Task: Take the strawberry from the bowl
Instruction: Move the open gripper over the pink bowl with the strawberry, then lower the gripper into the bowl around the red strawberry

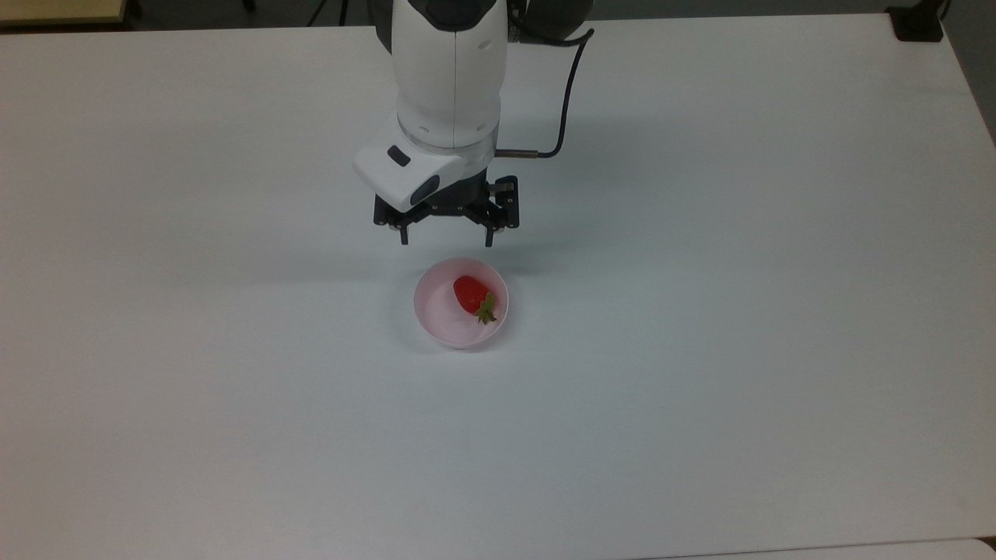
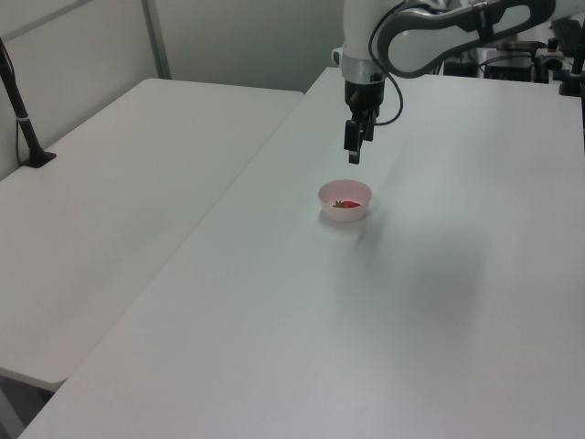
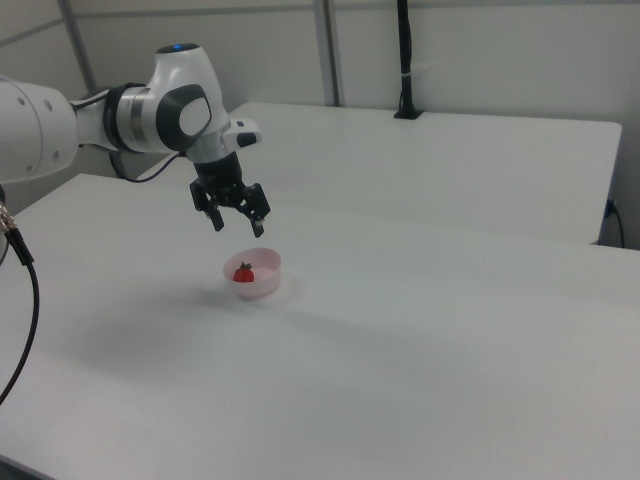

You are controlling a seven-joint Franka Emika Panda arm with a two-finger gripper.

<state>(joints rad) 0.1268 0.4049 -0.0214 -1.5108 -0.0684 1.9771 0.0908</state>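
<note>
Resting on the broad white desk [image 1: 739, 311], the small round pale pink bowl [image 1: 436, 315] stands upright with a thin rim and a smooth plain inside, and it holds one thing: the small glossy red strawberry [image 1: 469, 293]. In the top view the berry lies on its side near the middle of the bowl's floor, slightly right of the bowl's centre, its green leafy cap pointing toward 5 o'clock, while the rest of the bowl's floor is bare pink. In the right view the strawberry [image 3: 244, 271] shows red inside the bowl [image 3: 262, 283], and in the left view just a sliver of it [image 2: 346, 204] shows above the bowl's near rim [image 2: 345, 214]. The black two-finger gripper [image 1: 445, 243] on the white robot arm [image 1: 451, 70] hangs at 12 o'clock from the bowl in the top view, above the desk and clear of the rim; its fingers [image 1: 404, 237] point down, spread wide apart and holding nothing. The right view shows the gripper [image 3: 237, 227] above the bowl with the same gap between its fingers, and the left view shows it [image 2: 354, 156] raised over the bowl's far edge.
</note>
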